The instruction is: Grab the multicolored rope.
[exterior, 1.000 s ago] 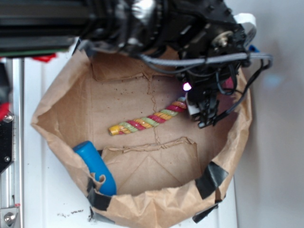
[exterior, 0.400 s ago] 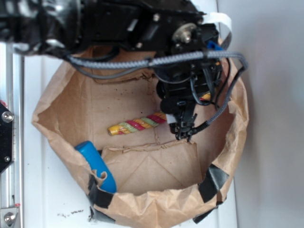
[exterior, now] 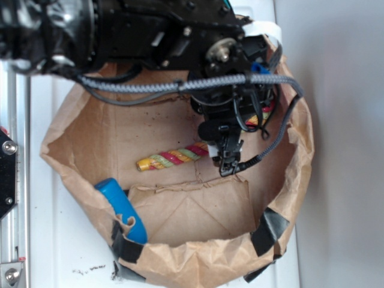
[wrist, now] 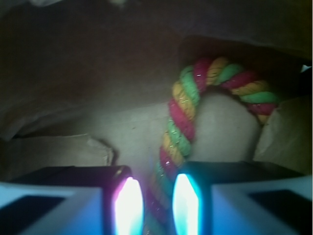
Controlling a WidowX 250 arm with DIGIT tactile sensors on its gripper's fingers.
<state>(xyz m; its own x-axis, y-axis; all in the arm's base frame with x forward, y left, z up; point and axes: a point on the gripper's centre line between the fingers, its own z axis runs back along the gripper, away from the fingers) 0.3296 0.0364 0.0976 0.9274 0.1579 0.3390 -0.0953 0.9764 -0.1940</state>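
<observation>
Task status: rope (exterior: 173, 158) not yet grabbed, judging by how it lies flat on the floor of the paper bag (exterior: 180, 264). Approach looks done; closing and lifting are left.

Hand (exterior: 227, 161) is seen inside the bag, low over the rope's middle section. In the wrist view the hand (wrist: 152, 203) is open, with a narrow gap between the two lit fingers (wrist: 128, 203). Nothing is held. The rope (wrist: 182, 132) is seen running into that gap from ahead, with its near part between the fingers. Whether the pads are touching the strands cannot be told; glare washes out the inner faces.

Rope position: its yellow-tipped end points toward the bag's left side in the exterior view. From there it runs right and up under the arm, and its far end curves round near the bag's right wall. In the wrist view that curve shows as a hook bending right, well ahead of the fingers.

The blue handle (exterior: 122, 208) rests on the bag's lower-left rim, well apart from the hand, and is not involved.

Judgement: alignment looks adequate for a pinch across the cord. A slightly lower drop may be needed first, since height above the bag floor cannot be read from either view.
</observation>
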